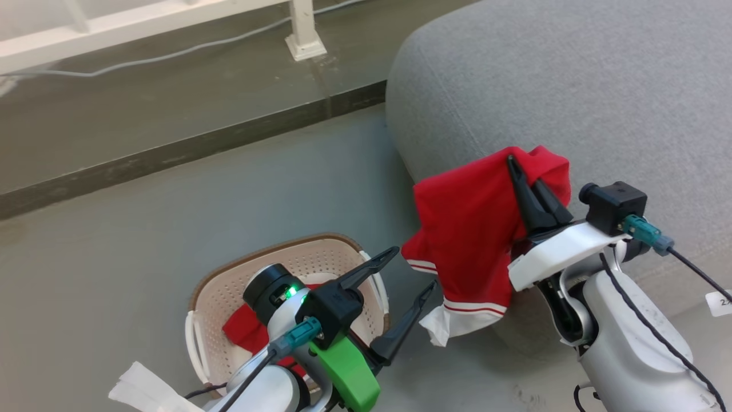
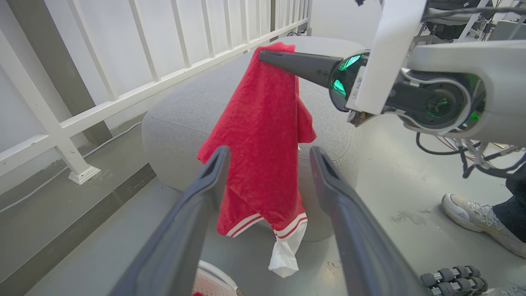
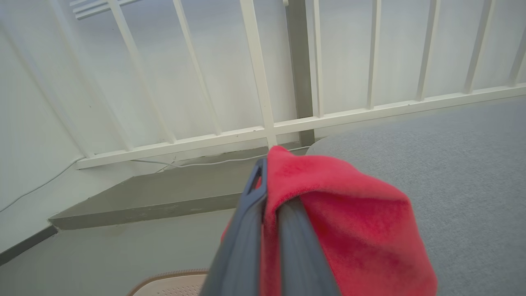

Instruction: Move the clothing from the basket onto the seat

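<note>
A red garment with white trim [image 1: 469, 229] hangs in the air beside the grey seat [image 1: 572, 86], pinched at its top by my right gripper [image 1: 517, 166], which is shut on it. The same garment [image 2: 263, 135] dangles in front of the seat [image 2: 185, 111] in the left wrist view, and it drapes over the right fingers [image 3: 250, 230] in the right wrist view. The cream basket [image 1: 223, 297] stands on the floor at lower left with more red clothing [image 1: 243, 332] inside. My left gripper [image 1: 414, 266] is open above the basket's right side, holding nothing.
A white railing [image 1: 143, 20] with a post foot [image 1: 306, 43] and a cable runs along the raised ledge behind. A person's shoe [image 2: 472, 218] stands on the floor at right, with small dumbbells [image 2: 452, 277] nearby. Grey floor lies between basket and seat.
</note>
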### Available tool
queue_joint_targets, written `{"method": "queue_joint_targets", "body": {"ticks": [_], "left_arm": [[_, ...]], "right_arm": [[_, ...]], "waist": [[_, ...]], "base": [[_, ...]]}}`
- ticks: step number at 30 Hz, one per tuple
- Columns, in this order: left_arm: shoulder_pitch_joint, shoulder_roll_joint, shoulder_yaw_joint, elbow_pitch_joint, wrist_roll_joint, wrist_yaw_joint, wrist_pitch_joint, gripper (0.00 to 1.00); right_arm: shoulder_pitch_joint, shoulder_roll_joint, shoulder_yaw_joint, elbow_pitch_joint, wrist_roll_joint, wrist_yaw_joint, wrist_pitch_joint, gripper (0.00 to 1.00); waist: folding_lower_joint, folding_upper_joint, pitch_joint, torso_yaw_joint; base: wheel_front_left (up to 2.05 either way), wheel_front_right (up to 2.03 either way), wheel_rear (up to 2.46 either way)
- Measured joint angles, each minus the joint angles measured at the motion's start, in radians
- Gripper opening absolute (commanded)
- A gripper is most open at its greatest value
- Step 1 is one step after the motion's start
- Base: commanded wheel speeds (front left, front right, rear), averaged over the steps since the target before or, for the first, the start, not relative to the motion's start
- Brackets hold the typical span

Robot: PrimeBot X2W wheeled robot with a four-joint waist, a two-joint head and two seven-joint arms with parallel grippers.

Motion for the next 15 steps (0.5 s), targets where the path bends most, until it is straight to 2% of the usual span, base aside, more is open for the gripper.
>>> {"method": "queue_joint_targets", "body": {"ticks": [7,15], "left_arm": [[-0.008,0.000,-0.005,-0.002,0.007,0.000,0.011,1.00],[-0.046,0.003,-0.011,-0.006,0.028,0.000,0.032,1.00]], "right_arm": [[-0.013,-0.018,-0.058,-0.002,0.024,-0.017,0.000,0.00],[-0.145,-0.036,-0.153,-0.010,0.049,-0.033,-0.005,0.00]], "waist": [[0.0000,0.0000,0.043,-0.045],[0.0000,0.0000,0.102,-0.071]], "base": [[0.00,0.00,0.00],[0.00,0.00,0.00]]}}
